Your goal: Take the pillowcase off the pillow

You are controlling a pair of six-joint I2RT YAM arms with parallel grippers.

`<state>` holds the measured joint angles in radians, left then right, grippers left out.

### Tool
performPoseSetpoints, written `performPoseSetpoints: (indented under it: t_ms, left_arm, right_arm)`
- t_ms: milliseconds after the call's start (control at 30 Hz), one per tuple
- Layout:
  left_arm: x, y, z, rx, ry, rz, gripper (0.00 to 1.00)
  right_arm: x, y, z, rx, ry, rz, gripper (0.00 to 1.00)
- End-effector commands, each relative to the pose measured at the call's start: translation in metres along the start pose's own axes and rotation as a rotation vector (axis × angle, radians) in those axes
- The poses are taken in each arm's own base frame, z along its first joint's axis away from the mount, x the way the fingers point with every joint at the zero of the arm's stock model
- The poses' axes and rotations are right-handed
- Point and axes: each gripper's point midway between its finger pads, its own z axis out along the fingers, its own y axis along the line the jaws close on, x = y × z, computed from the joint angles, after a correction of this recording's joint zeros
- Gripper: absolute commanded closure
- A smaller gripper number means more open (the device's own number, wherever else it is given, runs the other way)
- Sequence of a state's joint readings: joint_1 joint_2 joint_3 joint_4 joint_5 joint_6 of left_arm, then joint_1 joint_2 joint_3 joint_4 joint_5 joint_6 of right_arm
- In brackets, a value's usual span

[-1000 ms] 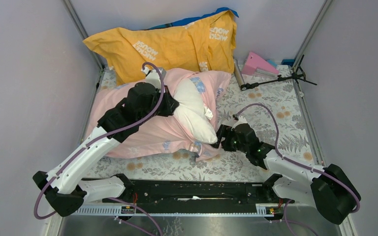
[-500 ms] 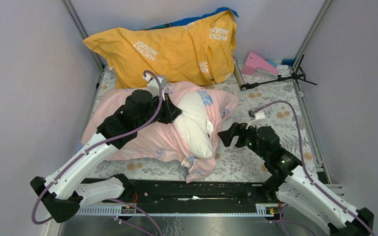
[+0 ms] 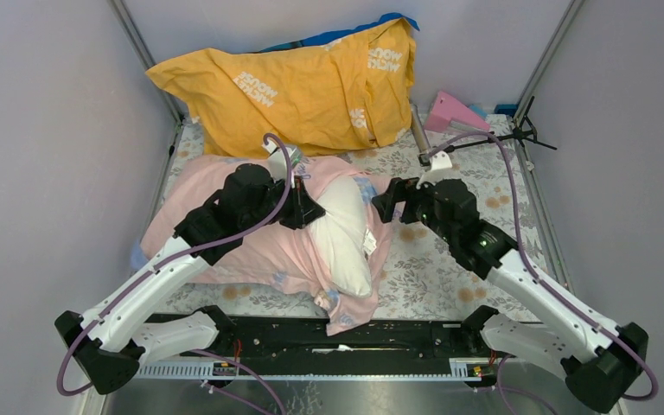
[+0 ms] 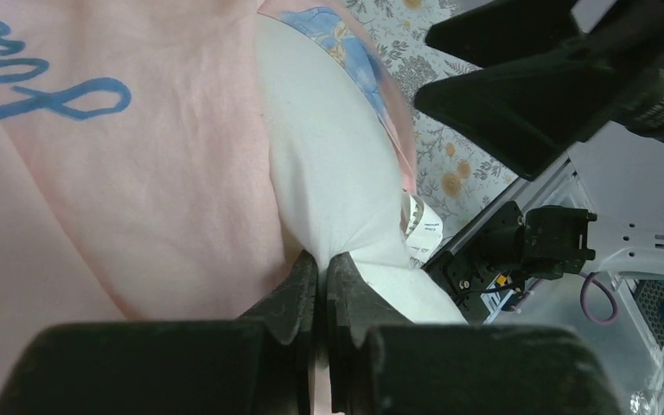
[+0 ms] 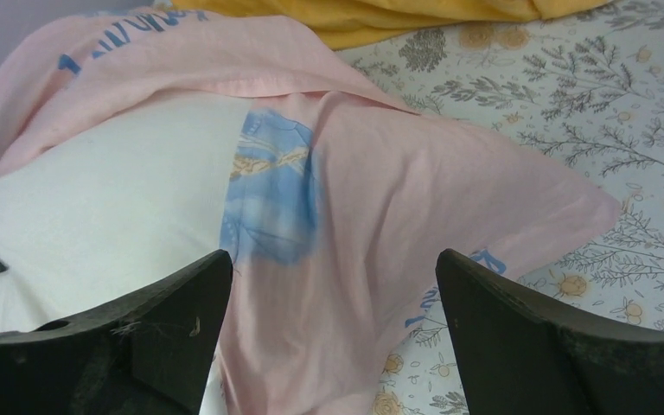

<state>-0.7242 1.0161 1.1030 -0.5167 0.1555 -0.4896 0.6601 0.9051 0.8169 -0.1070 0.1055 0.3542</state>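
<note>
The white pillow [image 3: 343, 226] sticks partly out of the pale pink pillowcase [image 3: 251, 251] at mid-table. My left gripper [image 3: 313, 213] is shut on a pinch of the pillow's white fabric [image 4: 346, 199], with the pink pillowcase [image 4: 121, 190] to its left. My right gripper [image 3: 386, 206] is open and empty, just above the pillowcase's pink open edge [image 5: 415, 199] to the right of the pillow [image 5: 104, 207]. A blue printed patch [image 5: 268, 190] shows on the folded-back fabric. The pillow's small white tag [image 3: 368, 245] hangs at its right edge.
A yellow-orange cushion [image 3: 303, 82] with white lettering lies at the back. A pink object [image 3: 451, 112] and a black stand [image 3: 493, 137] are at the back right. The floral tablecloth [image 3: 467, 259] is bare to the right of the pillow. Grey walls close in both sides.
My right arm lifted from the near right of the pillow and swung back and up to the pillowcase's open edge. My left gripper pulled the pillow toward the front.
</note>
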Motion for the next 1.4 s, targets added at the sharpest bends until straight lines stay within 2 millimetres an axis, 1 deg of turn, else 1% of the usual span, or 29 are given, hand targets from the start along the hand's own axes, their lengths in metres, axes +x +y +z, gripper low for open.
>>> performPoseSetpoints:
  t_ms: [0, 100, 167, 233, 300, 400, 467, 533, 600, 667, 700, 767, 800, 900, 1000, 1100, 1233, 1367]
  left_arm:
    - [-0.045, -0.042, -0.016, 0.176, -0.167, 0.046, 1.00]
    - [-0.044, -0.042, -0.016, 0.182, -0.162, 0.047, 1.00]
    - [-0.043, -0.042, -0.018, 0.181, -0.163, 0.051, 1.00]
    - [-0.042, -0.041, -0.020, 0.176, -0.162, 0.054, 1.00]
    - [-0.042, -0.041, -0.023, 0.173, -0.164, 0.060, 1.00]
    - [-0.048, -0.042, -0.033, 0.164, -0.187, 0.062, 1.00]
    - [-0.059, -0.044, -0.049, 0.143, -0.225, 0.042, 1.00]
    - [-0.071, -0.044, -0.070, 0.118, -0.287, 0.022, 1.00]
    - [-0.082, -0.048, -0.095, 0.125, -0.364, 0.021, 1.00]
    - [-0.090, -0.054, -0.116, 0.142, -0.421, 0.017, 1.00]
    - [-0.091, -0.056, -0.124, 0.151, -0.435, 0.019, 1.00]
    - [-0.089, -0.056, -0.128, 0.152, -0.436, 0.023, 1.00]
    - [-0.087, -0.053, -0.126, 0.141, -0.427, 0.023, 1.00]
    - [-0.077, -0.042, -0.110, 0.102, -0.385, 0.023, 1.00]
    - [-0.070, -0.037, -0.095, 0.090, -0.351, 0.034, 1.00]
    - [-0.068, -0.036, -0.088, 0.091, -0.338, 0.048, 1.00]
    - [-0.067, -0.039, -0.084, 0.113, -0.331, 0.065, 1.00]
    - [-0.060, -0.044, -0.074, 0.152, -0.300, 0.071, 1.00]
  right_arm:
    - [-0.002, 0.006, 0.018, -0.006, 0.036, -0.017, 0.05]
    - [0.008, 0.003, 0.032, 0.010, 0.070, -0.016, 0.04]
    - [0.016, 0.001, 0.037, 0.016, 0.094, -0.017, 0.02]
    - [0.026, -0.007, 0.041, 0.052, 0.117, -0.021, 0.01]
    - [0.034, -0.024, 0.043, 0.134, 0.126, -0.027, 0.00]
    - [0.044, -0.067, 0.045, 0.346, 0.118, -0.015, 0.00]
    - [0.053, -0.097, 0.046, 0.447, 0.126, 0.054, 0.00]
    - [0.061, -0.123, 0.046, 0.483, 0.122, 0.196, 0.02]
    - [0.073, -0.136, 0.049, 0.445, 0.134, 0.312, 0.03]
    - [0.083, -0.145, 0.050, 0.441, 0.161, 0.353, 0.03]
    - [0.086, -0.148, 0.051, 0.446, 0.172, 0.352, 0.03]
    - [0.085, -0.147, 0.051, 0.441, 0.179, 0.347, 0.02]
    - [0.082, -0.143, 0.051, 0.414, 0.177, 0.339, 0.01]
    - [0.063, -0.119, 0.047, 0.294, 0.155, 0.315, 0.01]
    - [0.039, -0.097, 0.035, 0.196, 0.105, 0.289, 0.01]
    - [0.020, -0.086, 0.018, 0.161, 0.050, 0.267, 0.01]
    - [0.008, -0.076, -0.001, 0.125, 0.009, 0.249, 0.01]
    - [0.005, -0.062, -0.010, 0.060, 0.008, 0.253, 0.00]
